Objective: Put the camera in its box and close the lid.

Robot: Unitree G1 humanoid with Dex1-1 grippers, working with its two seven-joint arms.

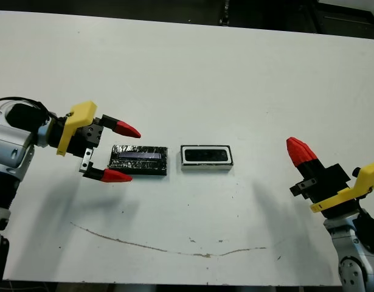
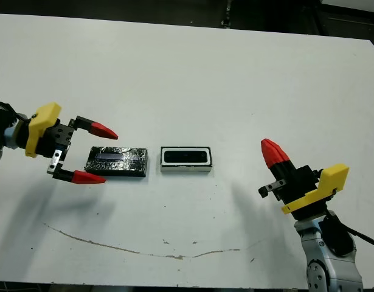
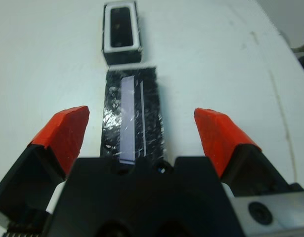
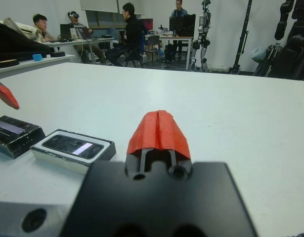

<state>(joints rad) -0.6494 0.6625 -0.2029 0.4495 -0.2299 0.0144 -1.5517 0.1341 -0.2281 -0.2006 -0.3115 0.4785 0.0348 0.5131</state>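
Note:
The lid (image 1: 140, 159), a glossy black slab with a pale bluish stripe, lies flat on the white table. Just to its right sits the box (image 1: 206, 148), white-rimmed, with the black camera (image 1: 206, 156) lying inside it. My left gripper (image 1: 131, 154) is open, one red fingertip on each side of the lid's left end, with a gap on both sides. In the left wrist view the lid (image 3: 132, 103) runs between the fingers toward the box (image 3: 122, 47). My right gripper (image 1: 297, 149) is shut on nothing, raised well right of the box.
A thin dark scuff line (image 1: 144, 246) curves across the table near its front edge. Beyond the table's far side, several people (image 4: 127, 29) sit at desks and a humanoid robot (image 4: 203, 29) stands.

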